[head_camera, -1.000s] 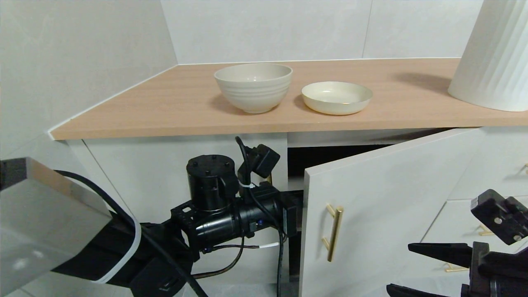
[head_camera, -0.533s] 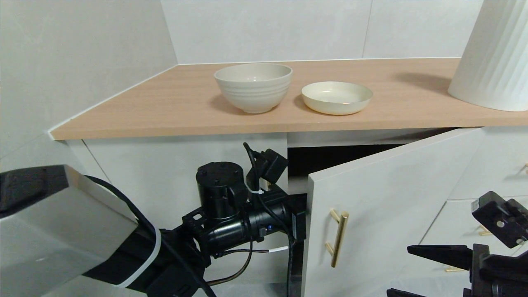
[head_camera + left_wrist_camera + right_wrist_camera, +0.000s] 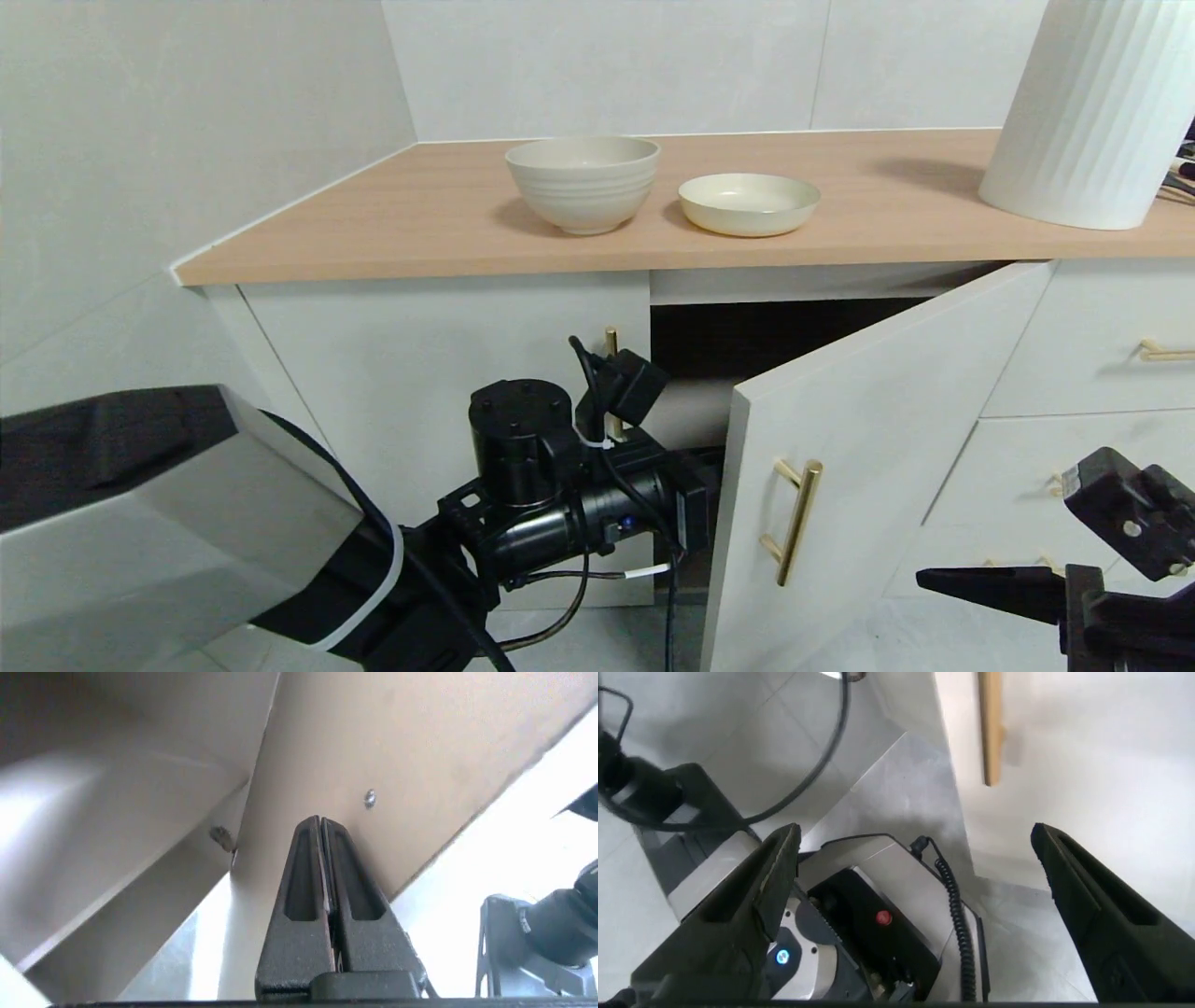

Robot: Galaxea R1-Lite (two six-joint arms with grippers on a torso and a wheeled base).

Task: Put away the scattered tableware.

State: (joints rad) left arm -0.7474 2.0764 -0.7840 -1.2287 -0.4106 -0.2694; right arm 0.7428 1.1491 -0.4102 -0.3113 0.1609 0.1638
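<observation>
We see the ribbed cream ceramic bowl (image 3: 583,182) standing upright on the light wooden counter (image 3: 420,224), toward its near edge. Just to its right sits the shallow cream ceramic dish (image 3: 749,202); the two are close together but apart. Both are untouched by the arms.

Farther right on the counter stands a tall white fluted vessel (image 3: 1083,112), well apart from the dish.

Below the counter, under the dish, a white cabinet door (image 3: 868,420) with a gold bar handle (image 3: 794,523) stands swung open toward us, showing the dark cabinet inside (image 3: 766,336). To its left is a shut white door (image 3: 448,373), and to its right are white drawers with a gold handle (image 3: 1167,352).

The left gripper (image 3: 320,826) is low down at the opening, behind the open door's free edge. Its jaws are pressed together with nothing between them, the tip close to the door's inner face near a small screw (image 3: 370,798); we cannot tell whether it touches.

The right gripper (image 3: 915,840) hangs low on the near right, in front of the open door's outer face. Its jaws are spread wide and hold nothing.
</observation>
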